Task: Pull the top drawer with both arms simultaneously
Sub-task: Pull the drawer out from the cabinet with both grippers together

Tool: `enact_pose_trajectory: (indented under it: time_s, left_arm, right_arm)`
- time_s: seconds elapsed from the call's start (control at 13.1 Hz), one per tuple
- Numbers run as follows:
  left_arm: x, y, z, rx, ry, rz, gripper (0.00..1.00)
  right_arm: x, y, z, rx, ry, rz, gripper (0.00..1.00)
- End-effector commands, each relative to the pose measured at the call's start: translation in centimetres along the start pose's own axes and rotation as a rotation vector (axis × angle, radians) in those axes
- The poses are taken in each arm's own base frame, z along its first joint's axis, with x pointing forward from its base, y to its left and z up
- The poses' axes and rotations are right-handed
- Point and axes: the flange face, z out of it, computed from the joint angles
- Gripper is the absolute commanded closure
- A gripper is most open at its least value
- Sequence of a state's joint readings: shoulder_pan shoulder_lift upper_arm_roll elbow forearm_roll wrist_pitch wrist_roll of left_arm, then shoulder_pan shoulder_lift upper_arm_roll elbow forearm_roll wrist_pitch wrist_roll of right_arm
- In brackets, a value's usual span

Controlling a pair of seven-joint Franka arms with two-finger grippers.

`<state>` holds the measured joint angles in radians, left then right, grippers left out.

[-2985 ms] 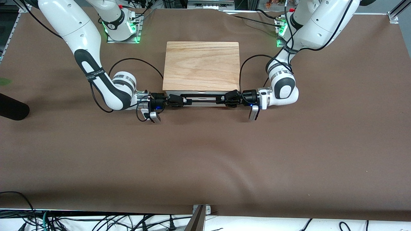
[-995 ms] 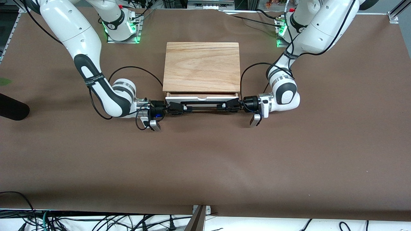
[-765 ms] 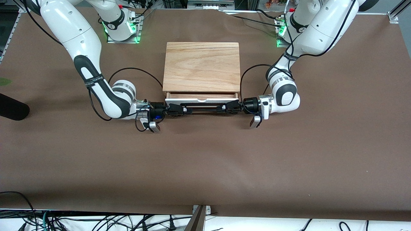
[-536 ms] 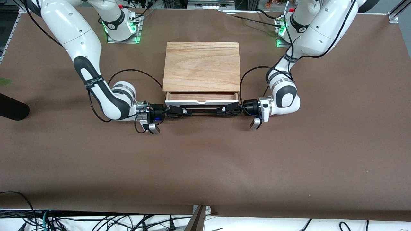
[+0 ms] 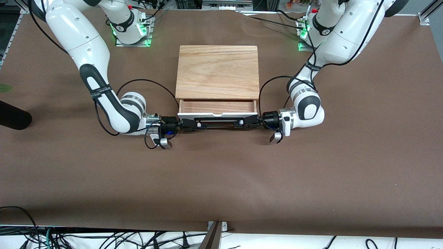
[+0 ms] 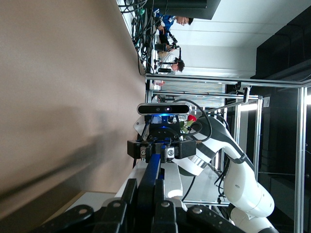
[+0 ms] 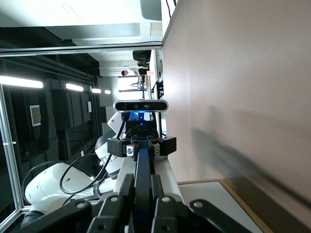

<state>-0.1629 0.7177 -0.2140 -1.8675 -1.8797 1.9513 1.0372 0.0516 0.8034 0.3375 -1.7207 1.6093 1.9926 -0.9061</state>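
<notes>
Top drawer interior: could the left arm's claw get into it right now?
Probably not yet. The left claw is shut on the handle, as is the right claw, and the top drawer shows only a narrow strip of its bottom past the cabinet top.

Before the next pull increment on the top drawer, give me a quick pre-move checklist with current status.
1. Left hand shut on the black bar handle, at the end toward the left arm: ok.
2. Right hand shut on the same handle, at the end toward the right arm: ok.
3. Top drawer partly open, light wood bottom showing: ok.
4. Drawer front parallel to the cabinet's wooden top board, no visible skew: ok.
5. Brown table cover in front of the drawer free of objects: ok.
6. Travel left on the drawer slides: cannot tell.
</notes>
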Motion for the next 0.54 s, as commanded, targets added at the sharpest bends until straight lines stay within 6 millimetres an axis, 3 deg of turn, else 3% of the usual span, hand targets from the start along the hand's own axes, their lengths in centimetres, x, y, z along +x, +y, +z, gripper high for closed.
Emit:
enact_pose_trajectory:
  time_s: [0.0, 0.46]
  left_arm:
    - [2.0, 1.5, -2.5, 0.02, 0.009, -0.068, 1.0]
    - [3.8, 2.0, -3.1, 0.027, 0.015, -0.083, 1.0]
  right_arm:
    - [3.7, -0.8, -4.4, -0.023, 0.072, 0.005, 1.0]
    - [6.0, -1.0, -4.9, -0.014, 0.084, 0.016, 1.0]
